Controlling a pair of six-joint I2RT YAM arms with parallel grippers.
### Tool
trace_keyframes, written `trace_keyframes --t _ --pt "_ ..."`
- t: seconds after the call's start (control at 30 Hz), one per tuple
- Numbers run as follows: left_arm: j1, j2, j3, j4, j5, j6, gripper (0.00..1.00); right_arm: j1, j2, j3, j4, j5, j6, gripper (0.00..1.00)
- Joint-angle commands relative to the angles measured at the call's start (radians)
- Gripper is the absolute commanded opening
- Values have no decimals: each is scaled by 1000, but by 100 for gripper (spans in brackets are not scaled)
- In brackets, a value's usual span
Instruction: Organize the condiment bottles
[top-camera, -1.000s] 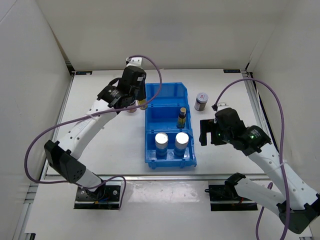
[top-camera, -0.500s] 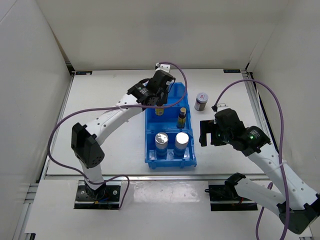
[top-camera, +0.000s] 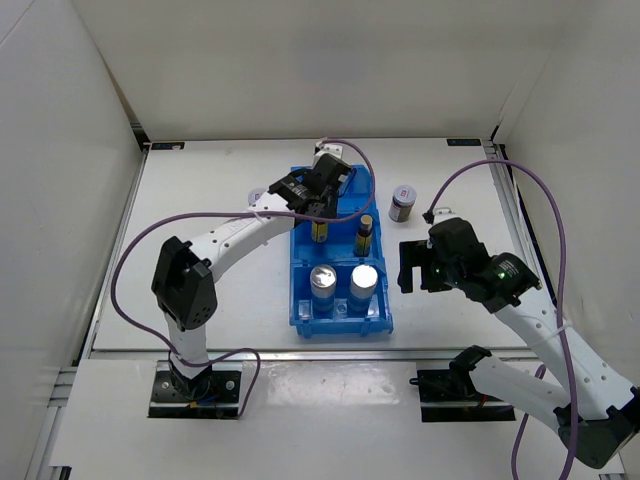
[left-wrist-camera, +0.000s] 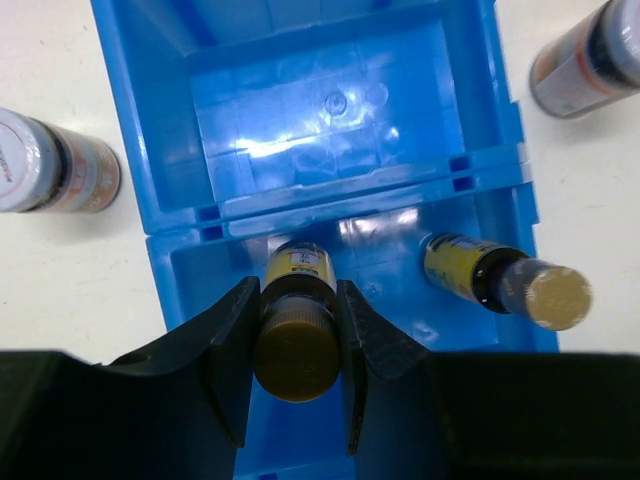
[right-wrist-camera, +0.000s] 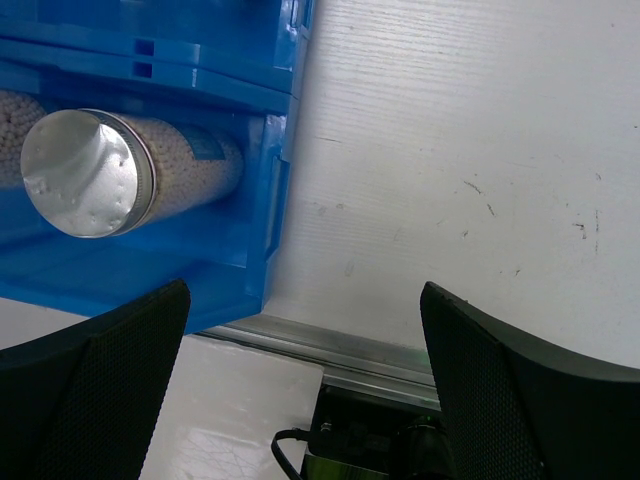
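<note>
Tabletop white, walls white; left gripper clamps 1 slim dark yellow-labelled bottle, print unreadable; right gripper gapes.

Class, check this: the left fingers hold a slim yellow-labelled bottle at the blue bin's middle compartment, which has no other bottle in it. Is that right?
No. The left fingers hold a slim yellow-labelled bottle at the blue bin's middle compartment, but a second yellow-labelled bottle stands in it; the left wrist view shows it.

silver-topped cylinder inside the blue bin, white table alongside, fingers wide apart
</note>
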Motion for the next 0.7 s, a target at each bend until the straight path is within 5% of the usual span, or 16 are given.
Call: trace_keyframes --t 0.0,0.33,0.67 --pt "-6 -12 -15 69 -11 -17 11 4 -14 -1 23 3 1 99" --pt "13 -3 -123 152 21 -45 11 4 -14 -1 23 3 1 99" --pt "13 7 -152 161 21 -45 43 4 -14 -11 23 3 1 99"
